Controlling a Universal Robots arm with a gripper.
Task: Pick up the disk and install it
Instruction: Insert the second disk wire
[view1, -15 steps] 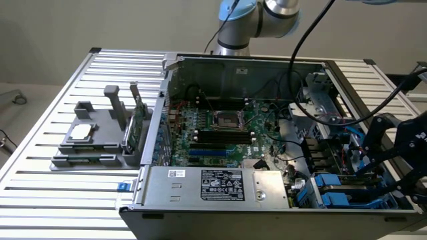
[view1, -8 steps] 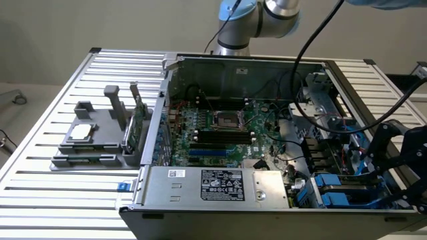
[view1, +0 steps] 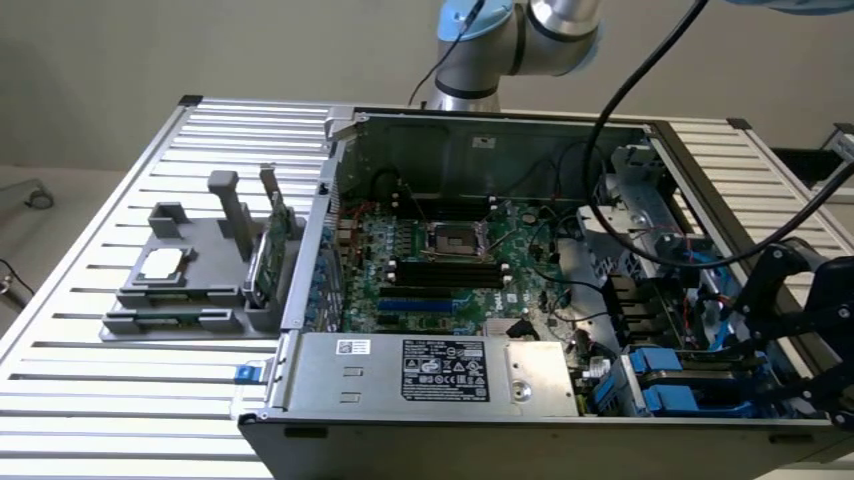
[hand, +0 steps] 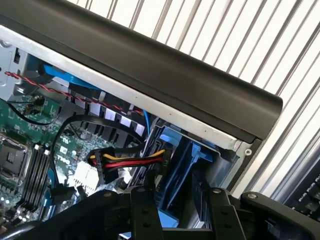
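Note:
The disk (hand: 176, 167) shows as a bright blue carrier frame standing on edge in the drive bay, in the corner of the open computer case (hand: 150, 70). Its near end runs down between my two black fingers (hand: 145, 210). My gripper (hand: 182, 212) is part open, with a finger on either side of it. In the exterior view the gripper (view1: 785, 372) hangs over the case's near corner at that view's right, right by the blue carriers (view1: 705, 393) in the bay. The disk's metal body and label are hidden.
A red, yellow and black cable bundle (hand: 131, 161) lies right beside the bay. The motherboard (view1: 441, 260) fills the case's middle, and a silver power supply (view1: 441, 370) sits at its front. A grey holder (view1: 187, 285) with a chip (view1: 163, 262) and a green card (view1: 276, 250) stands on the slatted table (view1: 120, 400).

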